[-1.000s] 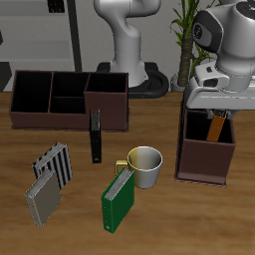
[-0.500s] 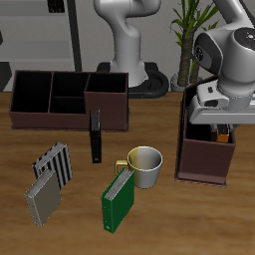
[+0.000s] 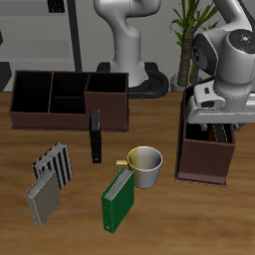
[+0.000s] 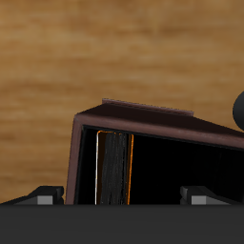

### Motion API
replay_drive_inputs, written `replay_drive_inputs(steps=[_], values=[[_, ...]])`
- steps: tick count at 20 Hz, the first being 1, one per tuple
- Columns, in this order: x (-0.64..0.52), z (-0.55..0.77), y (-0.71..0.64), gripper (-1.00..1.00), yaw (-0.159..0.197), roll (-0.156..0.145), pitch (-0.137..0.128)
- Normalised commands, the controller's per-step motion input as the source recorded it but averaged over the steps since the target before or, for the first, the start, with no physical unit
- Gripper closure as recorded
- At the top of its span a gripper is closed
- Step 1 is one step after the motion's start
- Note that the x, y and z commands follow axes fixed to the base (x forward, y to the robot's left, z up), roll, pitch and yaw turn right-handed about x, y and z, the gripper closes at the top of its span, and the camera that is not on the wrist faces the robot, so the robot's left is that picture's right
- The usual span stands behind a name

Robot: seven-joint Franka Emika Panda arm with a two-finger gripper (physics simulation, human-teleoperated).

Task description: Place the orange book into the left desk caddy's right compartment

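Observation:
The orange book [image 4: 112, 170] stands upright inside the right compartment [image 4: 176, 172] of the left desk caddy [image 4: 152, 122], close against one wall, dark spine strip showing. My gripper [image 4: 122, 196] is open, with its fingers [image 4: 44, 195] wide apart and clear of the book. In the exterior view the gripper [image 3: 215, 116] hovers over the near end section [image 3: 207, 137] of the maroon-brown caddy [image 3: 204, 161]. There the hand hides most of the book.
A second dark caddy [image 3: 65, 100] lies lengthwise at the back. A black book [image 3: 96, 136] stands beside it. A pale mug [image 3: 145, 164], a green book [image 3: 120, 197] and a grey striped book [image 3: 48, 184] sit nearer the front edge. A plant [image 3: 187, 30] stands behind.
The book went from between my fingers to standing free in the compartment. The fingers have opened, and the hand has shifted slightly sideways over the caddy.

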Motion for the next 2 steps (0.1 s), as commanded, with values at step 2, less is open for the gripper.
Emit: replay_drive_inputs(steps=[2], values=[[-0.36,0.17,-0.09,-1.00,0.041,0.062,-0.036]])
